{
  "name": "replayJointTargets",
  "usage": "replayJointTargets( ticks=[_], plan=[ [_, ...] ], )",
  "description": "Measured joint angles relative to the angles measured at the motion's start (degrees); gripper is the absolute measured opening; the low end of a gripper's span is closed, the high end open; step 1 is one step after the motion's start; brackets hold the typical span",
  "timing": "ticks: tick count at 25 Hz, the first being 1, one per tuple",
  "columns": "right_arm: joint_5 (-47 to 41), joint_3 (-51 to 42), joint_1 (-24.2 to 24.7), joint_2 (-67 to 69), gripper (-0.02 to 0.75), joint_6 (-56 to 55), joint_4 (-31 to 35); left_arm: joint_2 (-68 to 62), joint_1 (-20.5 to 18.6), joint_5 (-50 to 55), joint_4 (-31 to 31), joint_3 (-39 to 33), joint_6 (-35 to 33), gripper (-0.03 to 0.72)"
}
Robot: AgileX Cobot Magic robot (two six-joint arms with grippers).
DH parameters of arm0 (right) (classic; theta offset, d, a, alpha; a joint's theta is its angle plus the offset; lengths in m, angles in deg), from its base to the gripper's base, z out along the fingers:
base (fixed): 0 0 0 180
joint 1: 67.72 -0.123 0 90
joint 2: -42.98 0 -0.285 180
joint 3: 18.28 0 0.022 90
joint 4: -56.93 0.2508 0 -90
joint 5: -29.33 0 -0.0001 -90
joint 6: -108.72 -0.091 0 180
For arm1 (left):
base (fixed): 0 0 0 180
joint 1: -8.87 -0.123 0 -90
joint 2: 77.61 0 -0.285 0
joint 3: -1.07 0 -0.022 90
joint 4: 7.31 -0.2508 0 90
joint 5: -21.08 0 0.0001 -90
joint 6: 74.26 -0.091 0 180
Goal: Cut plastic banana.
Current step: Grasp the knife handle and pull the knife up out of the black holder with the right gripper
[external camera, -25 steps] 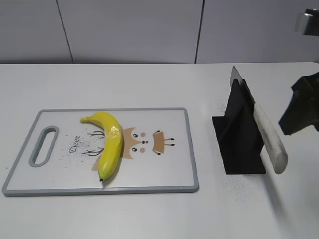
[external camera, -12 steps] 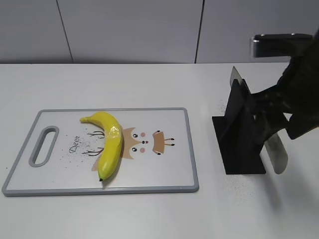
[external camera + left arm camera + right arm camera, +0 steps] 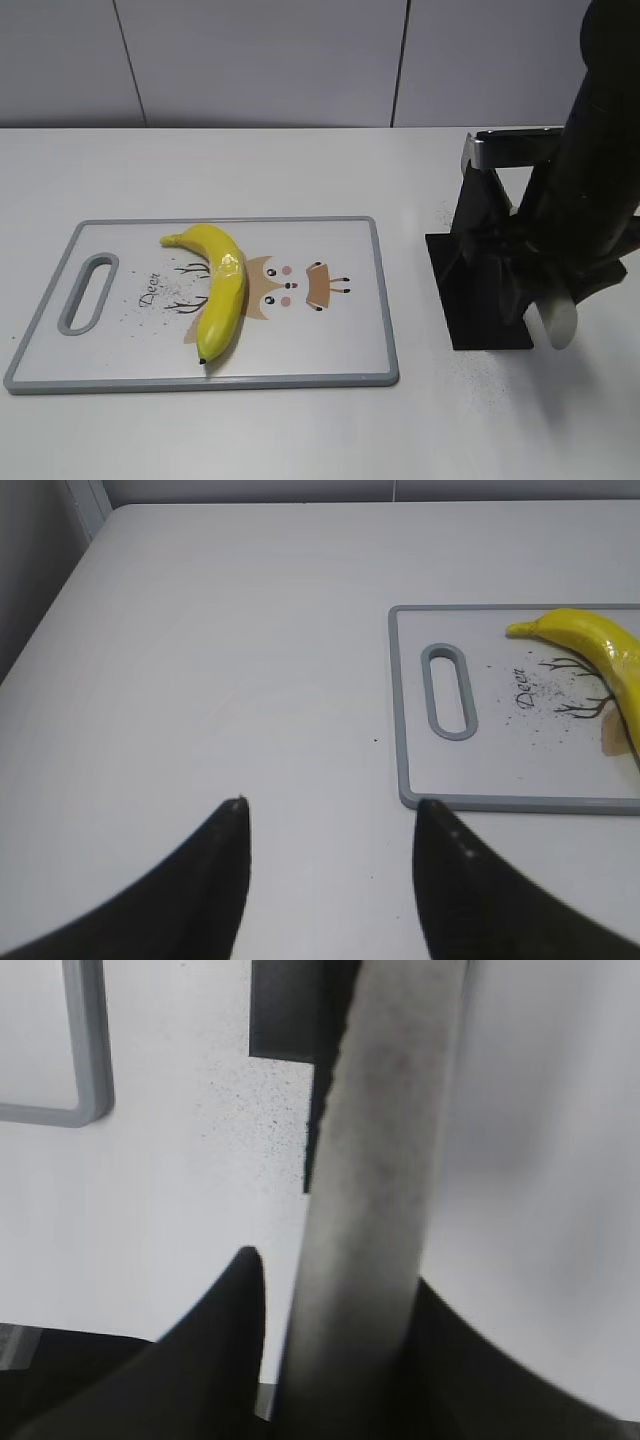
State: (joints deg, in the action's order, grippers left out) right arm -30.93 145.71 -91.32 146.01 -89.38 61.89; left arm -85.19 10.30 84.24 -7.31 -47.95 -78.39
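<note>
The plastic banana (image 3: 222,290) lies near the middle of the cutting board (image 3: 340,335), stem to the back; it also shows in the left wrist view (image 3: 600,645). A knife with a pale handle (image 3: 555,315) rests in a black holder (image 3: 480,300) on the right. My right gripper (image 3: 540,280) straddles the handle (image 3: 380,1160). Its jaws (image 3: 335,1270) are open: the right finger is against the handle and a gap shows at the left finger. My left gripper (image 3: 331,802) is open and empty over bare table, left of the board (image 3: 520,750).
The board has a grey rim and a handle slot (image 3: 88,292) at its left end. Dark specks lie on the table around the holder (image 3: 300,1010). The board's corner (image 3: 85,1060) shows in the right wrist view. A grey wall runs behind the table.
My right arm has come in from the right edge and down over the knife, so its fingers now straddle the handle. The banana, board and knife have not moved.
</note>
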Motion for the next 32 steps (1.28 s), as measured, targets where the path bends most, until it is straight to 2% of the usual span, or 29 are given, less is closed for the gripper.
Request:
replayJointTargets(
  ticks=[2,11,25,32],
  plan=[
    [-0.3,0.0,0.0,0.0,0.162,-1.2,-0.3,0.0,0.0,0.0,0.0,0.0,0.0,0.507],
    [-0.4,0.0,0.1,-2.4,0.163,-2.3,0.1,0.0,0.0,0.0,0.0,0.0,0.0,0.501],
    [-1.2,0.0,0.0,-19.8,0.163,-3.5,-2.5,0.0,0.0,0.4,0.0,0.2,0.0,0.489],
    [0.7,0.8,0.0,-24.9,0.162,-1.6,-5.0,-4.1,0.0,2.4,2.3,5.2,0.0,0.489]
  ],
)
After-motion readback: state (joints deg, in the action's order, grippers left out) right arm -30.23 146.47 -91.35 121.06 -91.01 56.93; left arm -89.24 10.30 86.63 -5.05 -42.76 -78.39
